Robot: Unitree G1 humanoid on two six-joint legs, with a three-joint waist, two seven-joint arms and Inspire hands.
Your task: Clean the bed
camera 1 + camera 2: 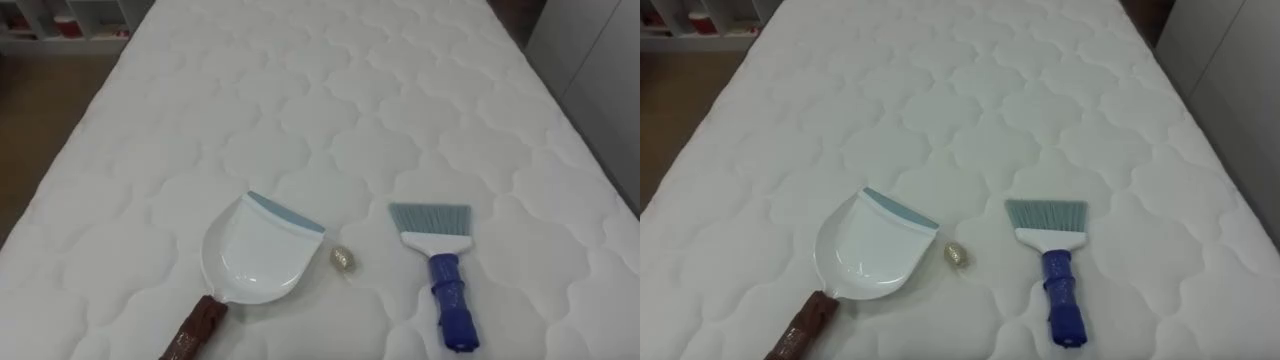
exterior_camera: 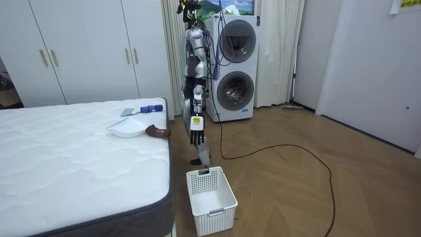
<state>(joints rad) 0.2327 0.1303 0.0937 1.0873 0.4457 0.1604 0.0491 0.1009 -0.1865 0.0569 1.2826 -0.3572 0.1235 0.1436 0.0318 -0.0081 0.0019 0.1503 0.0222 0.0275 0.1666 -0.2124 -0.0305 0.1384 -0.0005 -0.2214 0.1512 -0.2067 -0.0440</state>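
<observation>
On the white quilted mattress [image 1: 300,100] lies a white dustpan [image 1: 255,255] with a blue-grey lip and a brown handle [image 1: 197,323] pointing toward me. A small crumpled yellowish ball [image 1: 344,259] rests just right of the pan's mouth. Farther right lies a hand brush [image 1: 440,262] with grey-blue bristles and a blue handle. In the room view I stand upright at the bed's end, beside the dustpan [image 2: 128,126] and brush [image 2: 141,108]. My left hand [image 2: 195,131] hangs at my side with straight fingers, holding nothing.
A white plastic basket [image 2: 210,197] stands on the wood floor by the bed's corner. Two stacked washing machines [image 2: 233,66] are behind me, with white wardrobes [image 2: 85,46] along the wall. A low shelf [image 1: 80,20] shows beyond the bed's far left.
</observation>
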